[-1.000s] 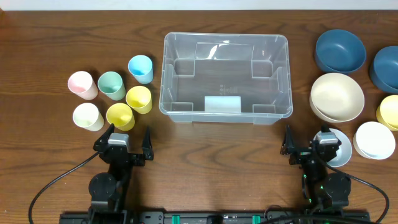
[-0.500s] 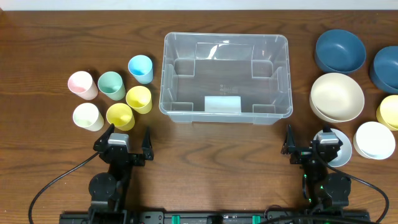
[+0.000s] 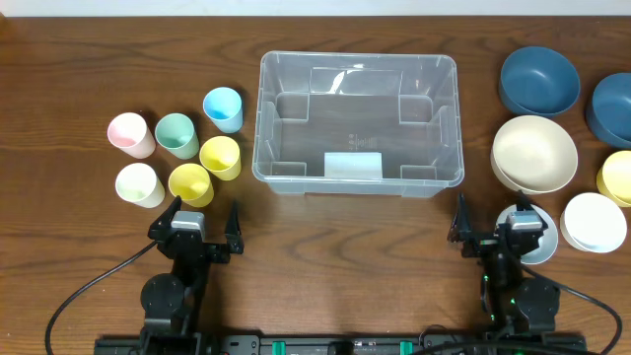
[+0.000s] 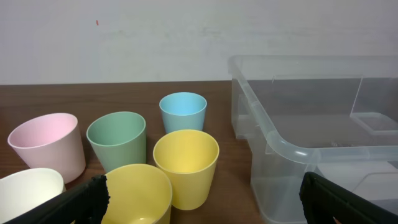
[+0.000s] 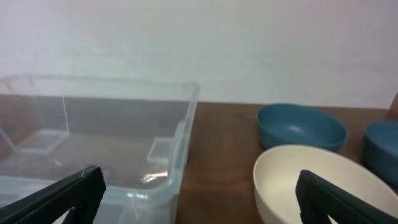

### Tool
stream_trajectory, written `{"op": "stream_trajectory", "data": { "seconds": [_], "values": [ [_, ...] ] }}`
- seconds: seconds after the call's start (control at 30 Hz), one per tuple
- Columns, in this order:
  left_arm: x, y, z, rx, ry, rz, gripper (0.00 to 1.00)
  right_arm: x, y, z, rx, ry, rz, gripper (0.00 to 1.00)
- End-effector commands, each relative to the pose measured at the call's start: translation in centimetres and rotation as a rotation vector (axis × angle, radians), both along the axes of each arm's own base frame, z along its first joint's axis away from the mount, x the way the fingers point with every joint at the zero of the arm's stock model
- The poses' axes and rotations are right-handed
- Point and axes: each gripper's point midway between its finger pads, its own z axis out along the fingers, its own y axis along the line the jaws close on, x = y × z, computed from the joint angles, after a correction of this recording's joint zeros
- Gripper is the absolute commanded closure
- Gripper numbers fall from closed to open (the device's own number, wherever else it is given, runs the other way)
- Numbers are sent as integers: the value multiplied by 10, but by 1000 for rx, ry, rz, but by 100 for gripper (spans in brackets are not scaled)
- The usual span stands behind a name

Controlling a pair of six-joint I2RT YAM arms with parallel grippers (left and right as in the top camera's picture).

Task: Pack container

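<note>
Nothing on the table is seen to have been moved over the past second: the container (image 3: 359, 57), clear and empty, is still set at the upper centre of the overhead frame, its white label turned toward the bottom edge. Six cups (image 3: 177, 135) are grouped at centre left, just beside the container's left wall, and the bowls (image 3: 533, 153) are spread along the right edge. None has been lifted or placed inside.

The left gripper (image 3: 205, 212) is parked at lower left, just below the nearest yellow cup (image 3: 189, 183), with its fingers spread wide and nothing held between them. The right gripper (image 3: 491, 222) is parked at lower right, partly over a small pale bowl (image 3: 540, 242), likewise spread wide and empty. Only a very slight shift of the right wrist can be made out against the earlier overhead pictures.

Packing is therefore judged not to have begun. A first reach is probably to be expected, toward the cups on the left or the bowls on the right.
</note>
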Motion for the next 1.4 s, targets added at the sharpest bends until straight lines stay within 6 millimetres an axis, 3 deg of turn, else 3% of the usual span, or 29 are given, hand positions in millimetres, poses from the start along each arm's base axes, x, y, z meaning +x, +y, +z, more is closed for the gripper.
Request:
{"op": "stream_trajectory", "data": {
  "seconds": [0.0,0.17,0.43,0.6,0.73,1.0,1.2,1.37],
  "values": [
    [-1,0,-16,14,44,-7,2,-8,5,43,22,-88,35,1],
    [-1,0,-16,14,44,-7,2,-34,8,94,21,-86,60,1],
    [-1,0,-16,14,44,-7,2,-85,-11,167,-13,-46,-40,1],
    [-1,-1,-16,14,44,-8,2,-87,-17,199,31,79,-79,1],
    [-1,-1,-16,14,44,-8,2,-68,-20,201,29,338,-105,1],
    [-1,0,-16,14,44,-7,2,-17,-34,197,-169,799,-158,1],
    [-1,0,-16,14,44,-7,2,17,-28,164,-128,973,-144,1],
    [-1,0,-16,14,44,-7,2,36,-34,138,-37,1078,-197,1]
  ]
}}
